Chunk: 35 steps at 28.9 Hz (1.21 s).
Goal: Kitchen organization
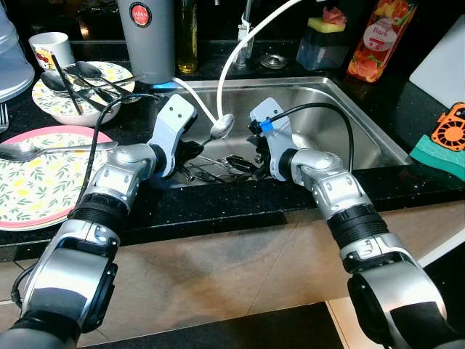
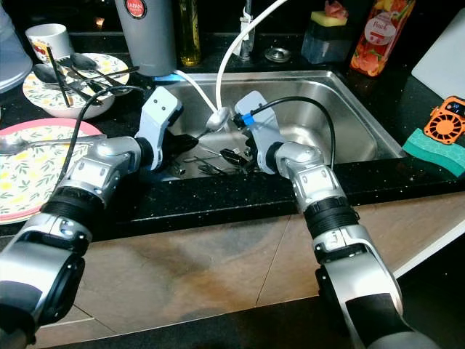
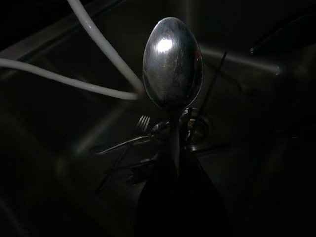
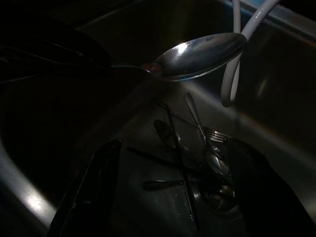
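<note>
My left gripper point(image 1: 195, 149) is shut on the handle of a steel spoon point(image 1: 222, 126) and holds it above the sink point(image 1: 341, 102), bowl end up, beside the white hose point(image 1: 232, 62). In the left wrist view the spoon bowl point(image 3: 173, 61) stands upright over the dark fingers point(image 3: 158, 202). My right gripper point(image 1: 245, 158) is open above the sink, just right of the spoon. Its fingers point(image 4: 91, 190) are well above several forks and spoons point(image 4: 197, 153) lying around the drain. That loose cutlery point(image 1: 216, 167) lies below the two grippers.
On the counter to the left are a floral plate point(image 1: 36, 182) with a spoon on it, a bowl point(image 1: 73, 91) of cutlery, a mug point(image 1: 51, 47) and a grey canister point(image 1: 149, 36). Bottles point(image 1: 381, 36) and a sponge holder point(image 1: 323, 43) stand behind the sink. A green sponge point(image 1: 439, 153) lies at the right.
</note>
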Motion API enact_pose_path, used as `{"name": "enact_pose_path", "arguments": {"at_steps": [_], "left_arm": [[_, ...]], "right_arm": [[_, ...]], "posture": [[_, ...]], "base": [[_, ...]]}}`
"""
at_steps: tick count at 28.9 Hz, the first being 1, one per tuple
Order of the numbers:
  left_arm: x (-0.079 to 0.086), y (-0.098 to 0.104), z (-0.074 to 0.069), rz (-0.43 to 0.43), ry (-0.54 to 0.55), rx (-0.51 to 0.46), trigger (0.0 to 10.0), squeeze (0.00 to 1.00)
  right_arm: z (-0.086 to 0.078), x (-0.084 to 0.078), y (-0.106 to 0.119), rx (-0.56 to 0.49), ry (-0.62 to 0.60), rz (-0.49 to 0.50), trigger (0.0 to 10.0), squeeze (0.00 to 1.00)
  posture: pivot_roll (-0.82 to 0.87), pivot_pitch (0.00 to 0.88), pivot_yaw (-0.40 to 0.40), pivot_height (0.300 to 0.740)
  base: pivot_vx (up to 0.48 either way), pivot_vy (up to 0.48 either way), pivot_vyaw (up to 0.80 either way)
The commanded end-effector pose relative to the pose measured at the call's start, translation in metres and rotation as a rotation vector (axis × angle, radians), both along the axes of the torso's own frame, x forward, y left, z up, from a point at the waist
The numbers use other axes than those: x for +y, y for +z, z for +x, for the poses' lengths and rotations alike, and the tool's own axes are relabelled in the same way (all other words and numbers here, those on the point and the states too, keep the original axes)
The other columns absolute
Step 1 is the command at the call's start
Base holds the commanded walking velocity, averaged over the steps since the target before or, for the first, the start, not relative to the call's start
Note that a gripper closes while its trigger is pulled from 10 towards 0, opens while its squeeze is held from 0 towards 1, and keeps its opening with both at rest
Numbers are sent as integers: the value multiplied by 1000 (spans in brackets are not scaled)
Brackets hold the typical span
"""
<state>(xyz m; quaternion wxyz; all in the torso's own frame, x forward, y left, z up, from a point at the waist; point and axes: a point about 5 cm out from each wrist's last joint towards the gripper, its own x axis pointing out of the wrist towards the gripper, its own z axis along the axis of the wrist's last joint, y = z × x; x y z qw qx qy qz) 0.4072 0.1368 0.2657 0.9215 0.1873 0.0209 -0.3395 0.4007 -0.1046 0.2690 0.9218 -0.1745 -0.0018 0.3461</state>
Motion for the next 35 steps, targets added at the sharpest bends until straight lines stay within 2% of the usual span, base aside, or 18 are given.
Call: {"name": "enact_pose_path", "arguments": {"at_steps": [1,2,3,4,5,7,8,12,19,20,21,23,24,25,26,28,32,35], "left_arm": [[-3,-5,1,32,-10,9,10000,263],[-3,-5,1,33,-10,10,10000,416],[-2,-6,1,37,-11,10,10000,416],[-2,-7,1,41,-11,12,10000,322],[-2,-7,2,46,-8,11,10000,35],[-2,-7,2,46,-8,11,10000,35],[-1,-9,3,43,-3,12,10000,0],[0,-11,4,42,3,18,10000,0],[0,-13,4,42,5,23,10000,0],[0,-13,4,33,4,30,10000,47],[0,-13,5,20,3,35,10000,976],[1,-11,6,9,19,23,10000,1000],[2,-9,6,18,19,7,10000,435],[2,-9,6,21,15,2,10000,435],[2,-7,6,15,21,-4,10000,0],[4,-1,7,-1,40,-25,10000,0],[26,34,9,-112,256,-177,10000,0],[26,50,-8,-198,122,-211,10000,0]], "right_arm": [[-1,0,5,-10,1,-1,10000,0],[-1,0,5,-10,2,-1,10000,0],[-1,0,5,-8,5,0,10000,0],[-1,0,5,0,14,13,10000,0],[-2,2,6,21,45,52,10000,0],[-2,2,6,21,45,52,10000,0],[-5,4,9,45,103,119,10000,0],[-13,9,14,50,227,173,10000,0],[-22,15,15,45,321,170,10000,0],[-22,16,14,45,320,168,10000,0],[-23,16,14,45,320,166,10000,0],[-23,15,13,44,317,151,10000,0],[-23,15,13,42,315,142,10000,0],[-24,15,13,42,315,140,10000,0],[-23,15,13,40,312,131,10000,0],[-23,15,12,40,306,121,10000,0],[-21,14,11,41,282,114,10000,0],[-21,12,10,43,275,113,10000,0]], "posture": [[-37,185,-14,740],[-37,185,-14,740],[-37,185,-14,740],[-37,184,-15,740],[-37,184,-15,740],[-37,184,-15,740],[-37,181,-16,740],[-38,179,-16,740],[-40,175,-16,740],[-40,175,-16,740],[-40,175,-16,740],[-38,168,-16,740],[-38,168,-16,740],[-38,168,-16,740],[-38,168,-16,740],[-36,168,-16,740],[-34,174,-14,740],[-34,173,-14,740]], "base": [[0,0,0],[0,0,0],[0,0,0],[0,0,0],[0,0,0],[0,0,0],[0,0,0],[0,0,0],[0,0,0],[0,0,0],[0,0,0],[0,0,0],[0,0,0],[0,0,0],[0,0,0],[0,0,0],[0,0,0],[0,0,0]]}}
